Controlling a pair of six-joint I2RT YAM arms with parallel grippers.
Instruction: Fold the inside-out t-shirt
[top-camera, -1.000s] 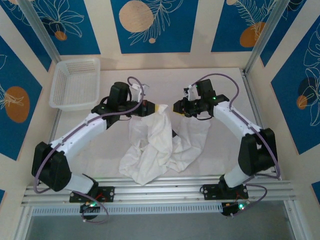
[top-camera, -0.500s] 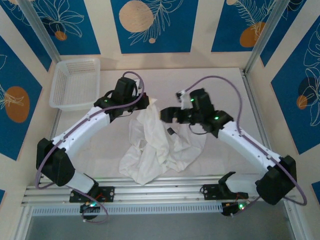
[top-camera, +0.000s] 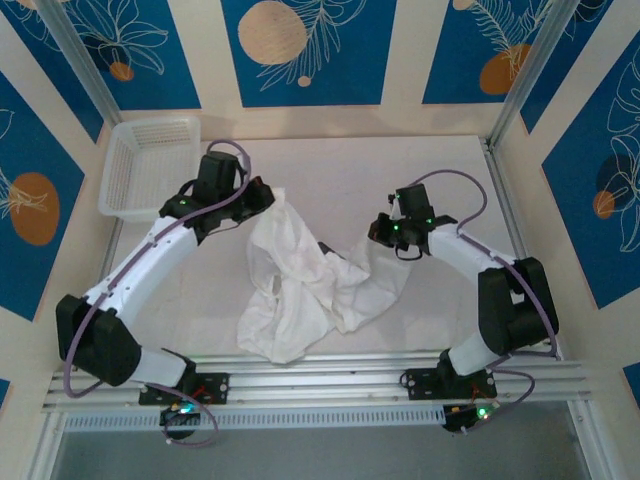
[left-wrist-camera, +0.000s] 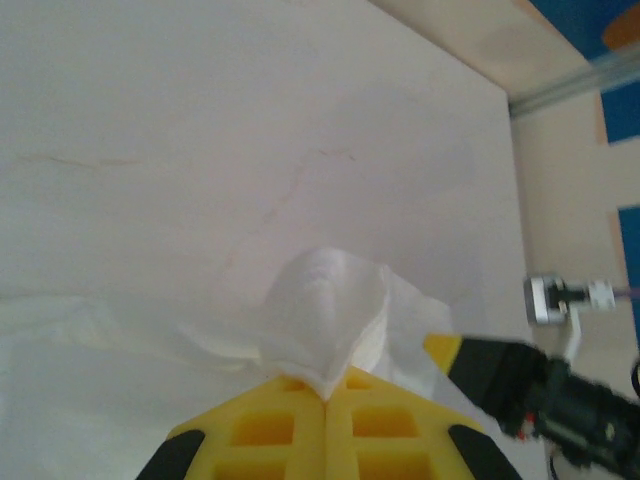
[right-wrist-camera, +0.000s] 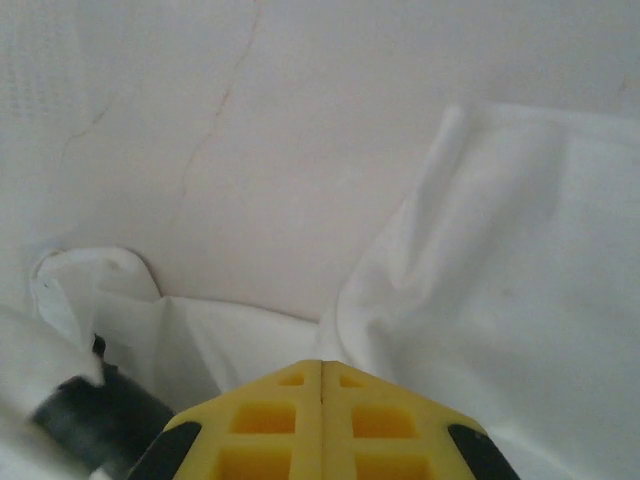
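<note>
Top external: the inside-out t-shirt (top-camera: 300, 290) lies crumpled on the tabletop (top-camera: 340, 165) between the arms. Left wrist: the left pincer (left-wrist-camera: 325, 398) is clenched on a bunched fold of it. Right wrist: the right pincer (right-wrist-camera: 321, 366) is clenched, cloth just ahead; any hold I cannot tell.

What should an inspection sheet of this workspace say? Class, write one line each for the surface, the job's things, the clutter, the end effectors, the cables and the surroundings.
Surface: pale table with faint hairline marks.
Job's things: white t-shirt, crumpled in a heap mid-table, not yet folded.
Clutter: white mesh basket at the far left corner, apart from the t-shirt.
End effectors: left end effector shut on a pinch of t-shirt; right end effector shut just above the cloth, grip unclear.
Cables: purple cable looped over each arm's wrist.
Surroundings: blue and cream patterned walls, metal posts at the corners.
</note>
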